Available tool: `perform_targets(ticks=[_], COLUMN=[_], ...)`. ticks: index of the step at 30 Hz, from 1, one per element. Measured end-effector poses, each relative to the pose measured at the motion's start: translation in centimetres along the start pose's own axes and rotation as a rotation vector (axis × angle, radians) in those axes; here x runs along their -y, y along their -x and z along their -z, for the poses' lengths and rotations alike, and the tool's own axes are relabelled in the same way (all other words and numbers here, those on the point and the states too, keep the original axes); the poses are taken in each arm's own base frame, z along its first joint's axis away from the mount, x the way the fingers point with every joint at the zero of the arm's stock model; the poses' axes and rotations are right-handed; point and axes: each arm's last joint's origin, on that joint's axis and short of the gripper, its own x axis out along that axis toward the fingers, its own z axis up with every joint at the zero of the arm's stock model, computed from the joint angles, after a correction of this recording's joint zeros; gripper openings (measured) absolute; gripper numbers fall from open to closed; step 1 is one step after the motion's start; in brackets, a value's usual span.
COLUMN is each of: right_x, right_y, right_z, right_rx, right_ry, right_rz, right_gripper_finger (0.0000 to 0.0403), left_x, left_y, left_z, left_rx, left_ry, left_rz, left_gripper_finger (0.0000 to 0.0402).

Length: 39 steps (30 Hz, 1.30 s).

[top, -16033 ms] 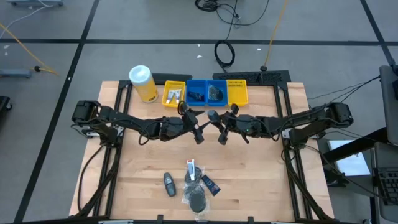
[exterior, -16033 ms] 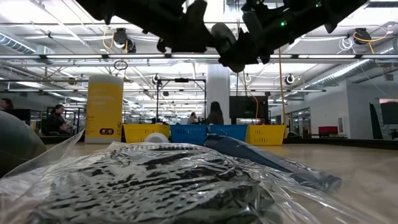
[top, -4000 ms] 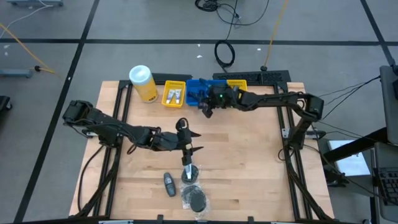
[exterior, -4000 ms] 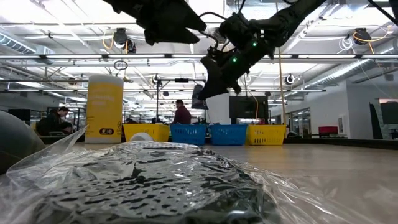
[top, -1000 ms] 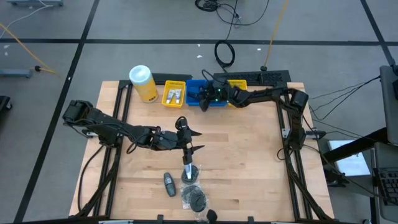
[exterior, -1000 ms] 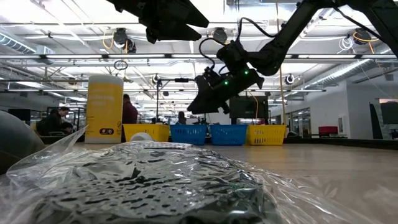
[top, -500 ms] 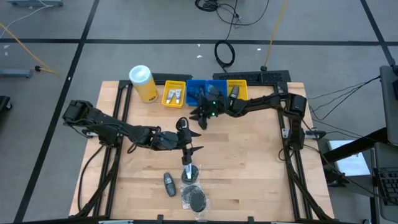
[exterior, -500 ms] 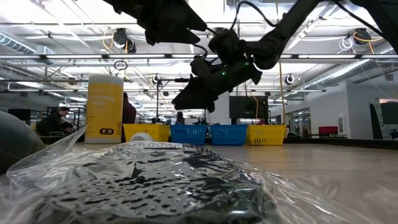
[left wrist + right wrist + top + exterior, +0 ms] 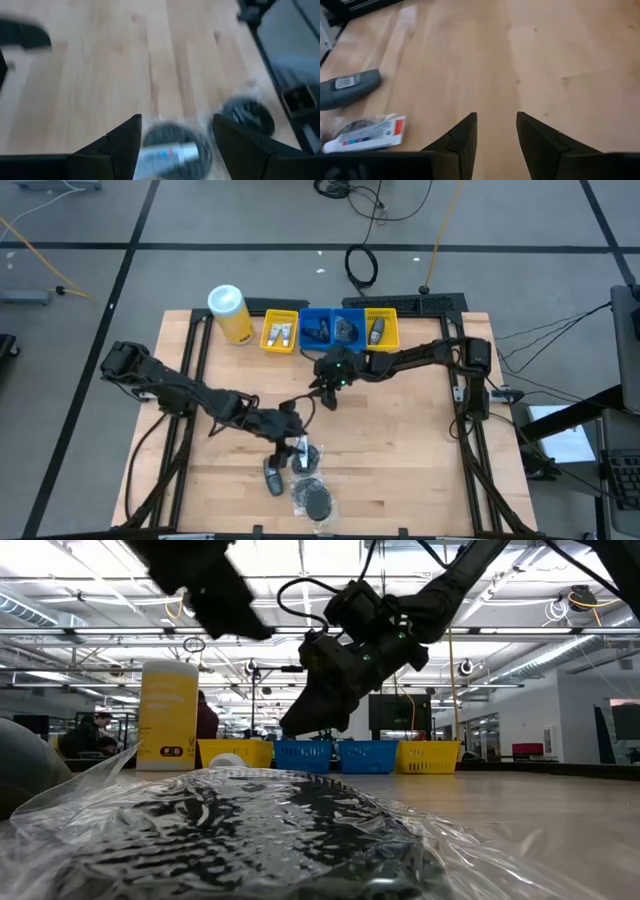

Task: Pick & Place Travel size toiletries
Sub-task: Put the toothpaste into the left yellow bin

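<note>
— What's in the bins along the far edge of the surface [image 9: 420, 440]?

— Left yellow bin [image 9: 280, 331] holds pale tubes. The two blue bins [image 9: 333, 327] hold dark items. The right yellow bin [image 9: 382, 328] has one grey bottle. The yellow canister [image 9: 230, 314] stands left of them; its label's too small to read.

— And your hands?

— My left hand [image 9: 297, 446] is open and empty, low over the white tube [image 9: 364, 134] near the front edge, beside the grey bottle [image 9: 272, 475] and bagged black puff [image 9: 316, 500]. My right hand [image 9: 495, 131] is open too, empty, above the surface's middle.
</note>
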Motion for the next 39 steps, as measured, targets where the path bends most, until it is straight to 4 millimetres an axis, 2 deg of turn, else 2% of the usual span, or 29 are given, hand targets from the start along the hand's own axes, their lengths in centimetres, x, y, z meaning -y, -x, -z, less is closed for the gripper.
perform_targets(ticks=[4,11,13,16,22,25,31,39], right_x=[-1.3,-3.2,-3.6,-3.9,-4.1,-4.1,-4.1,-4.1], right_y=[-0.4,-1.0,-1.1,-1.2,-1.2,-1.2,-1.2,-1.2], right_z=[0.3,0.6,0.7,0.8,0.9,0.9,0.9,0.9], right_rx=[-0.015,-0.031,-0.034,-0.037,-0.039,-0.039,-0.039,-0.038], right_ry=[0.018,0.045,0.051,0.056,0.057,0.057,0.058,0.065], right_rz=[-0.028,-0.067,-0.074,-0.081,-0.084,-0.083,-0.083,-0.084], right_gripper_finger=[0.013,0.013,0.013,0.013,0.013,0.013,0.013,0.013], left_x=[0.4,1.2,1.1,0.7,0.3,0.2,0.4,0.7], left_y=[0.1,0.1,0.1,-0.8,-4.4,-5.5,-6.3,-6.6], left_z=[1.0,1.5,1.5,2.0,4.7,5.6,6.1,5.5], left_rx=[-0.088,-0.116,-0.112,-0.151,-0.314,-0.359,-0.359,-0.305], left_ry=[-0.012,-0.281,-0.308,-0.331,-0.407,-0.459,-0.572,-0.719], left_rz=[-0.007,-0.001,-0.035,-0.074,-0.11,-0.143,-0.222,-0.156], left_gripper_finger=[0.0243,0.0243,0.0243,0.0243,0.0243,0.0243,0.0243,0.0243])
